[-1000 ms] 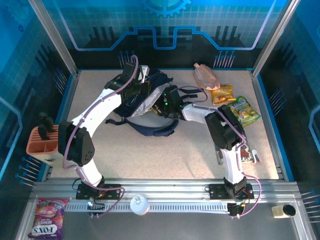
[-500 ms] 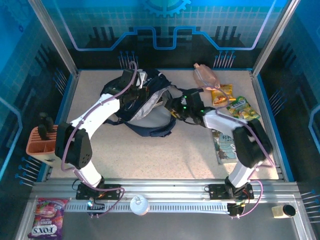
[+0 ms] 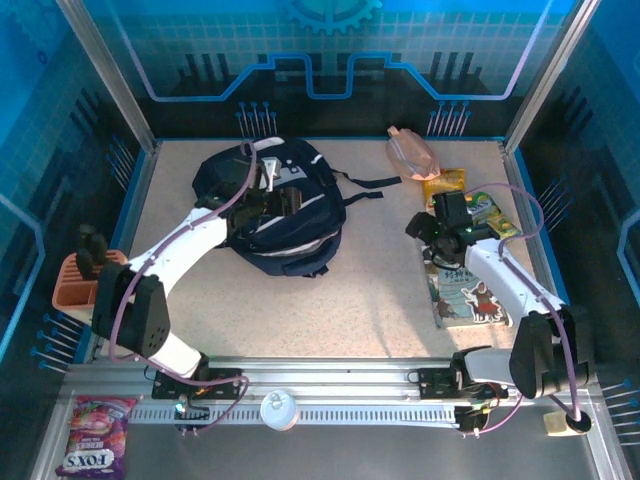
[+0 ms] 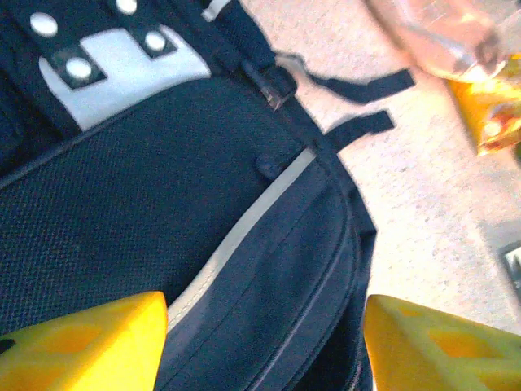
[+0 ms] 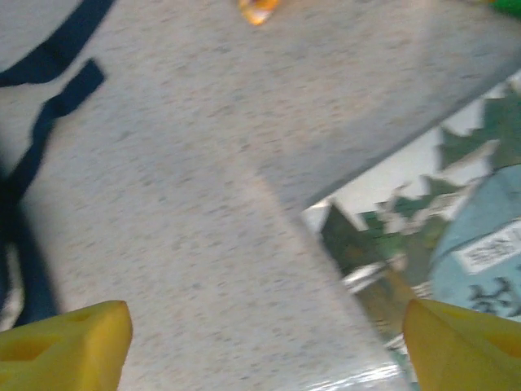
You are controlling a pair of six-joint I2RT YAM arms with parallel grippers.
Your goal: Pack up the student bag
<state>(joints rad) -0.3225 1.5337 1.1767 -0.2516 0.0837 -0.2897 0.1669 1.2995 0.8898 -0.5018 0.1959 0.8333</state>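
Observation:
The student bag (image 3: 285, 215), dark navy with grey-white patches, lies flat on the table at the back left, its black straps trailing to the right. My left gripper (image 3: 272, 200) hovers over its top. In the left wrist view that gripper (image 4: 260, 346) is open, its yellow fingertips (image 4: 81, 342) wide apart above the bag's navy fabric (image 4: 269, 269) and grey trim, gripping nothing. My right gripper (image 3: 435, 235) is over bare table next to a picture book (image 3: 465, 295). In the right wrist view the right gripper (image 5: 264, 350) is open and empty, with the book's corner (image 5: 423, 236) to its right.
A pink pouch (image 3: 410, 152), a yellow snack pack (image 3: 445, 185) and a green snack pack (image 3: 492, 218) lie at the back right. An orange holder (image 3: 80, 282) stands off the left edge. A candy bag (image 3: 90, 447), a white cup (image 3: 278, 408) and a tape roll (image 3: 570, 422) sit beyond the front rail.
Both grippers have opened and let go of the bag, which has settled flat. The right arm has swung right to the book; the left stays over the bag.

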